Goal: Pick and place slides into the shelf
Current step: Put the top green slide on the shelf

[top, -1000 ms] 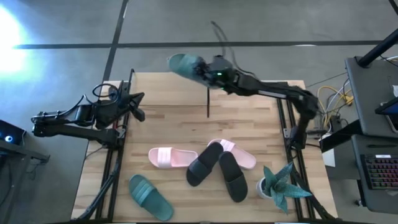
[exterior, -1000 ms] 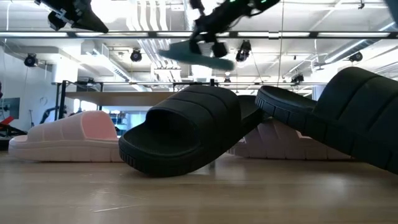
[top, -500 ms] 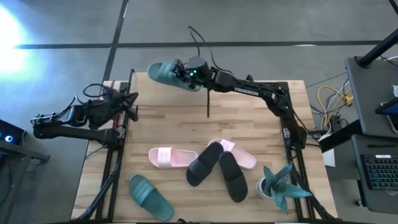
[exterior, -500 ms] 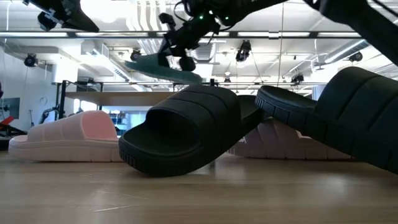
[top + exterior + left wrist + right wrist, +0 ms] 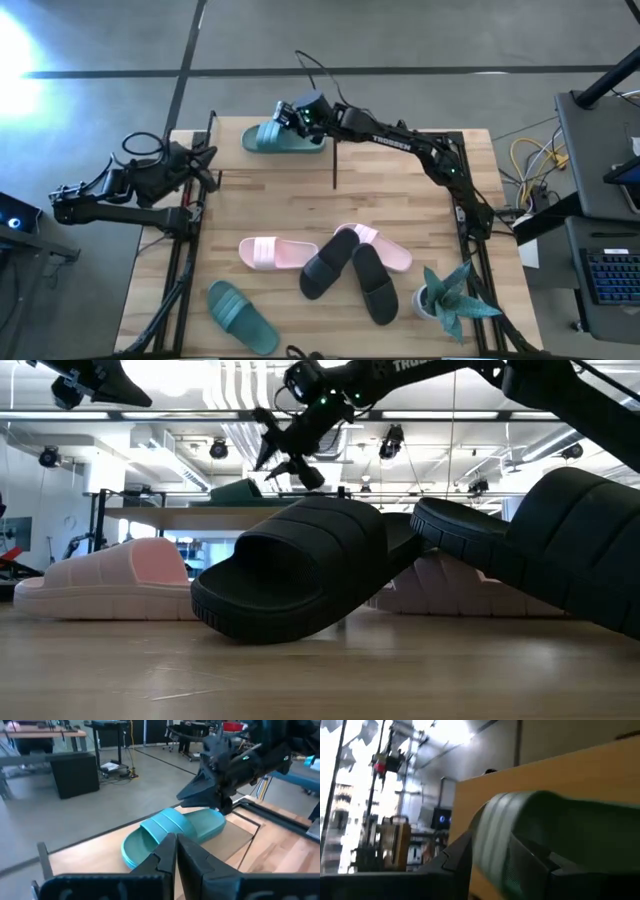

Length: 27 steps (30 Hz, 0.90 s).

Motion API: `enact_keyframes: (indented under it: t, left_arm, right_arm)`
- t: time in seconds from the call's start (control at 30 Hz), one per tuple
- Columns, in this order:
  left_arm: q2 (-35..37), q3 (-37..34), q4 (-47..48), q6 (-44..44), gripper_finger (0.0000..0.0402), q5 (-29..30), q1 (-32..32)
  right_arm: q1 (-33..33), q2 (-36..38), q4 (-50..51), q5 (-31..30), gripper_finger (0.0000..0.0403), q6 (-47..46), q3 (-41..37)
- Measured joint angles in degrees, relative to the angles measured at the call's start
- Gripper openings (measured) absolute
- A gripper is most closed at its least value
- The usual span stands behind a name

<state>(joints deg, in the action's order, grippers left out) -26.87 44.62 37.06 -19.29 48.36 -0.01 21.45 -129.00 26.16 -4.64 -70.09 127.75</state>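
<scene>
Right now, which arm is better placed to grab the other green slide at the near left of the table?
Left, probably. The left gripper is free on that side. The right gripper is at the far edge, at the green slide there.

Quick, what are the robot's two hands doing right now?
Left gripper: jaws shut, holding nothing.
Right gripper: at the green slide on the shelf; jaws opening.

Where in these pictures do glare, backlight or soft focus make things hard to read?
High view: glare whitens the floor at the upper left corner. Low view: bright ceiling lights leave the black slide a dark shape, and the wood nearest the camera is soft. Right wrist view: blown-out light at the upper left, and the green slide fills the lower right, blurred. Left wrist view: evenly lit.
</scene>
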Motion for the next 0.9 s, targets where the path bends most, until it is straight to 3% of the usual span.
enact_keyframes:
  t: [0.17, 0.27, 0.43, 0.6, 0.77, 0.9]
  left_arm:
    - [-2.8, 0.0, 0.0, -1.5, 0.0, -4.7, 0.0]
    - [-6.0, 0.0, 0.1, -0.9, 0.0, -5.5, 0.0]
    - [-10.7, 0.0, 0.0, 1.8, 0.0, -7.6, 1.1]
    - [-17.6, 0.0, -0.2, 1.6, 0.0, -14.4, 6.3]
    - [-23.5, 0.2, -0.6, 1.7, 0.0, -21.1, 14.4]
    - [-27.0, 0.8, -2.9, 3.2, 0.0, -22.0, 20.2]
  right_arm:
    - [0.3, 1.7, 4.9, 1.6, 0.0133, 22.0, 5.8]
    - [1.8, 2.9, 11.8, -0.2, 0.0124, 28.9, 6.7]
    - [4.8, 3.5, 24.4, -1.6, 0.008, 33.0, 6.8]
    - [6.5, 3.6, 28.5, -1.7, 0.002, 38.4, 6.8]
    - [8.0, 3.5, 28.4, -4.4, 0.0009, 41.7, 6.8]
    - [9.4, 2.3, 28.5, -4.4, 0.0009, 43.0, 6.7]
